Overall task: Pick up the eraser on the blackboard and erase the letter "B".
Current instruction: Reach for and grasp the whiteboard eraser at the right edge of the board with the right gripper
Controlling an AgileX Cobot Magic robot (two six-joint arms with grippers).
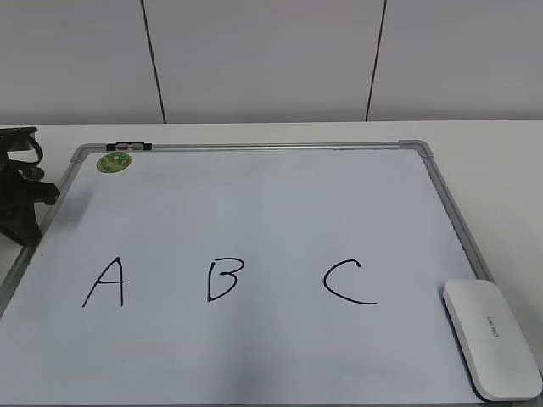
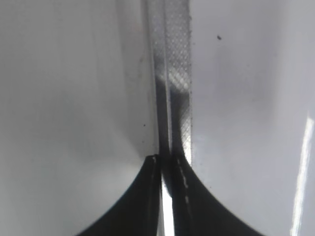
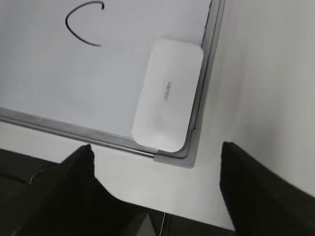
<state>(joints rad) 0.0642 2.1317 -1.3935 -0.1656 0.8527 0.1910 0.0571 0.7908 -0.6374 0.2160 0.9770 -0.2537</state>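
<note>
The blackboard (image 1: pixel 254 212) is a white board with a silver-grey frame, lying flat on the table. Black letters A (image 1: pixel 105 282), B (image 1: pixel 224 278) and C (image 1: pixel 348 281) are drawn on it. The white eraser (image 1: pixel 492 337) lies at the board's near right corner; it also shows in the right wrist view (image 3: pixel 168 93), next to the C (image 3: pixel 84 23). My right gripper (image 3: pixel 156 147) is open and empty, above the table just off that corner. My left gripper (image 2: pixel 167 158) is shut and empty over the board's left frame (image 2: pixel 172 73); its arm (image 1: pixel 19 191) shows at the left edge.
A round green sticker (image 1: pixel 113 161) and a small black clip (image 1: pixel 129 147) sit at the board's far left corner. The white table (image 1: pixel 501 170) extends to the right of the board. A white panelled wall stands behind.
</note>
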